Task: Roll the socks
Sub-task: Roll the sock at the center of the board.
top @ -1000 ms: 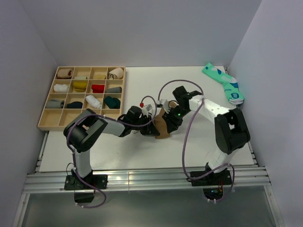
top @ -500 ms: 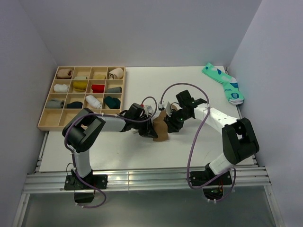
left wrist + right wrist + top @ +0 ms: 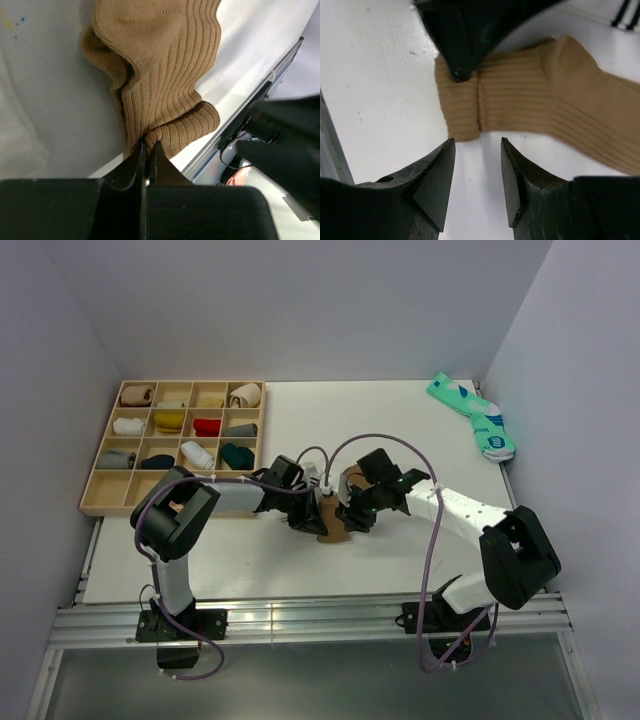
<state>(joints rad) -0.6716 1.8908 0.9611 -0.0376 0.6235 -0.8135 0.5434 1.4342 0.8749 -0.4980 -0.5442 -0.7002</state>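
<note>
The left hand [image 3: 146,147] is pressed together on a narrow pinch of ribbed fabric, right at the turned-over end of the tan sock [image 3: 165,75]. The rest of that sock lies rumpled and mostly unrolled on the tabletop [image 3: 300,420], near its middle. Facing it, the right hand [image 3: 477,143] is spread with nothing between its fingers, hovering just beside that same folded end and not touching it. A sliver of the white sock [image 3: 620,17] with dark stripes shows beyond the tan one, and the teal pair [image 3: 475,415] lies well apart at the far right corner. The fold looks like only the first turn of a roll, so the grip is the weak spot. With so little cloth pinched, any pull could slip it free and let the turn spring flat. If the right hand closes too near, it may clamp the left fingertip rather than fabric, or drag the loose sock sideways and skew the roll.
</note>
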